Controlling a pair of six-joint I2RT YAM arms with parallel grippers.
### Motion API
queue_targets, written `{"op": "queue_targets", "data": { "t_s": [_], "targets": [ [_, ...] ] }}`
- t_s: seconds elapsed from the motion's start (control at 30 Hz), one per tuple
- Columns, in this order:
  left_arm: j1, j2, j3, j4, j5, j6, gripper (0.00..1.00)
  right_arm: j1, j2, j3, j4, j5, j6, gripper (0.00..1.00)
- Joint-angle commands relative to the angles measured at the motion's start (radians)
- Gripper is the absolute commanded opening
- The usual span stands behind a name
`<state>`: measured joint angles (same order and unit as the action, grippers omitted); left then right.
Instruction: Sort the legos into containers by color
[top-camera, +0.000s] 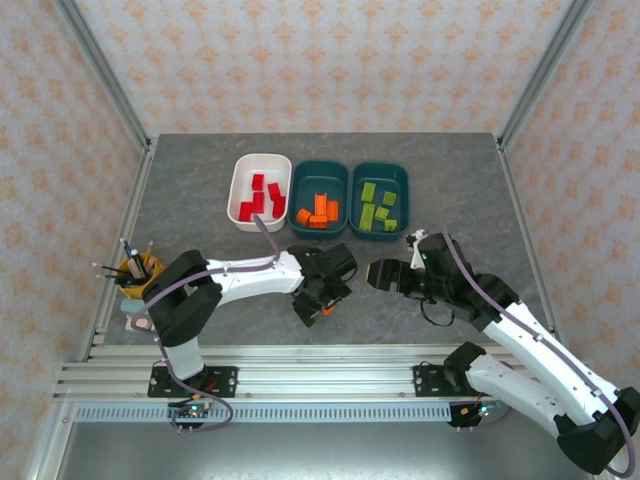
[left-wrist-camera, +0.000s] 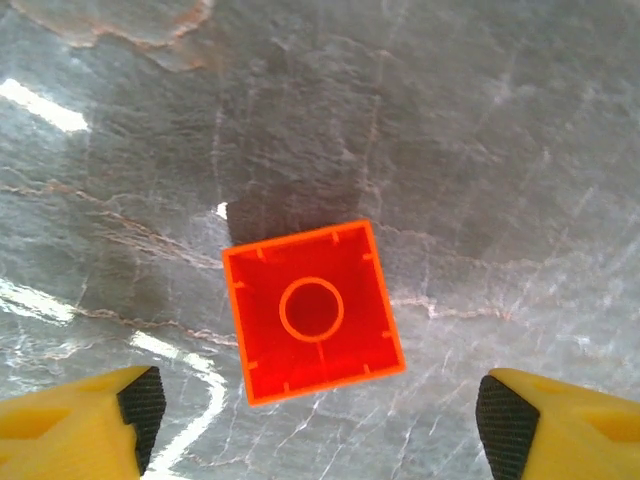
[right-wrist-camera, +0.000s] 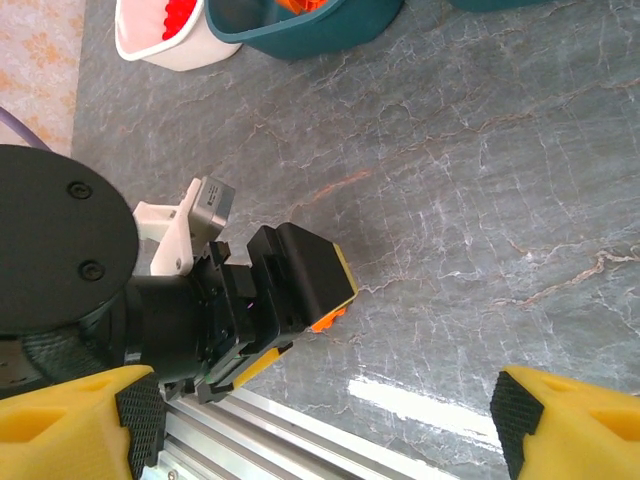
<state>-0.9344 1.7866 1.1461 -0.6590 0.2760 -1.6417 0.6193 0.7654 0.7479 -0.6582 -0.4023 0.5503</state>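
left gripper (left-wrist-camera: 320, 408) open, fingertips well apart either side of one orange lego (left-wrist-camera: 313, 310), not touching it. brick lies on the grey table (left-wrist-camera: 480, 150), hollow underside up. right gripper (right-wrist-camera: 325, 425) wide open, holding nothing, over bare table just right of the left one. back row: white tub (top-camera: 238, 185) with red legos (top-camera: 262, 195), middle teal tub (top-camera: 320, 164) with orange legos (top-camera: 322, 212), right teal tub (top-camera: 380, 166) with green legos (top-camera: 377, 210).
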Motion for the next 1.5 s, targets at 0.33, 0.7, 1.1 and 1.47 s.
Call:
{"op": "queue_targets", "data": {
  "t_s": [0.33, 0.7, 1.1, 1.47],
  "targets": [
    [0.006, 0.092, 0.057, -0.024, -0.125, 0.012, 0.43, 0.003, -0.063, -0.035, -0.038, 0.006, 0.035, 0.86],
    [0.043, 0.013, 0.159, -0.182, -0.227, 0.172, 0.28, 0.003, -0.044, -0.005, -0.017, 0.010, 0.038, 0.86],
    [0.293, 0.072, 0.651, -0.425, -0.277, 0.725, 0.28, 0.001, 0.051, 0.072, 0.484, 0.259, 0.237, 0.92],
    [0.447, 0.481, 1.185, -0.451, -0.271, 0.983, 0.25, -0.106, 0.385, 0.252, 0.616, 0.208, 0.313, 0.95]
  ]
}}
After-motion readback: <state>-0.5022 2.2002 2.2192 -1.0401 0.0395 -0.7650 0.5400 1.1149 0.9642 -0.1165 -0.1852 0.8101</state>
